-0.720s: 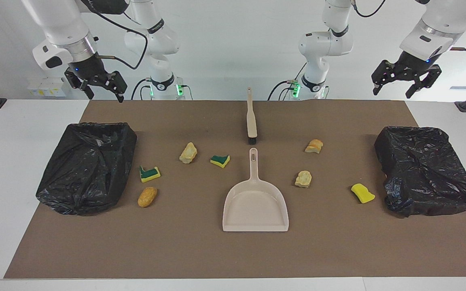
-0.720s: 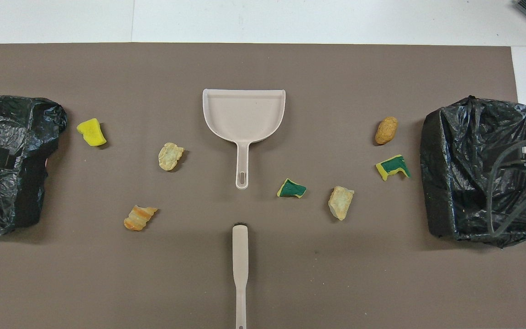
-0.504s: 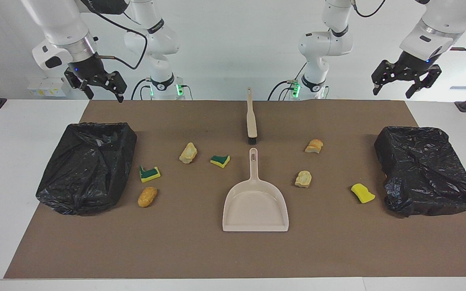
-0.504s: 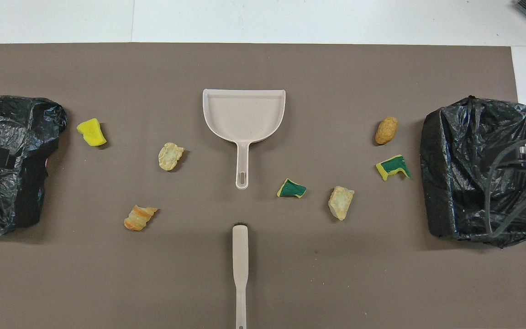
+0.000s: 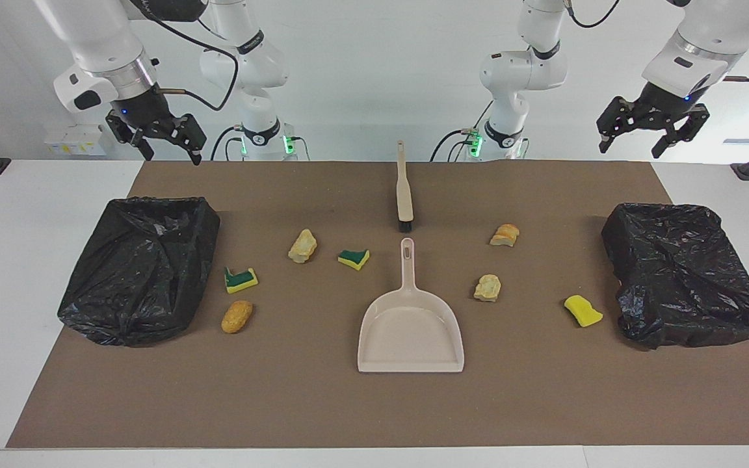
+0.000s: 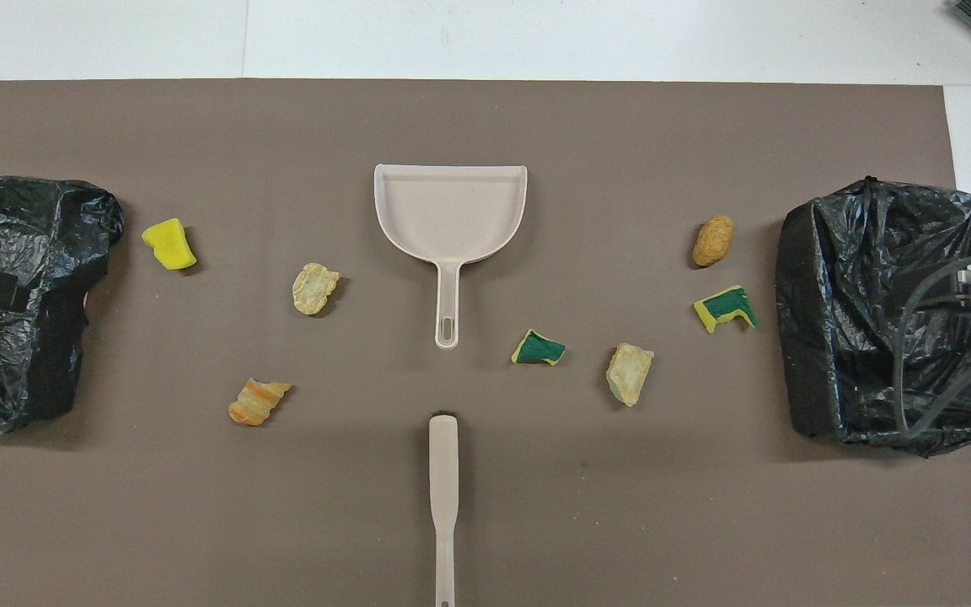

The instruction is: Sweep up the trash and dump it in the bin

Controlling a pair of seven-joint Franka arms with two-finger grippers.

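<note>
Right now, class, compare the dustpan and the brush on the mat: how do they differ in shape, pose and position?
The dustpan is broad with an open scoop; the brush is narrow and stick-like. The dustpan's handle points toward the robots, while the brush's dark bristle end points away from them, toward that handle. The dustpan lies farther from the robots than the brush. Both are beige, lie flat on the mat, in line mid-table, untouched.

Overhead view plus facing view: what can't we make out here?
- Brush: handle end cut off by the overhead view's bottom edge.
- Left gripper, right gripper: open, but only partly in the overhead view.
- Bin at the left arm's end: cut off by the overhead view's edge.
- Both bins' insides: hidden by black liner.
</note>
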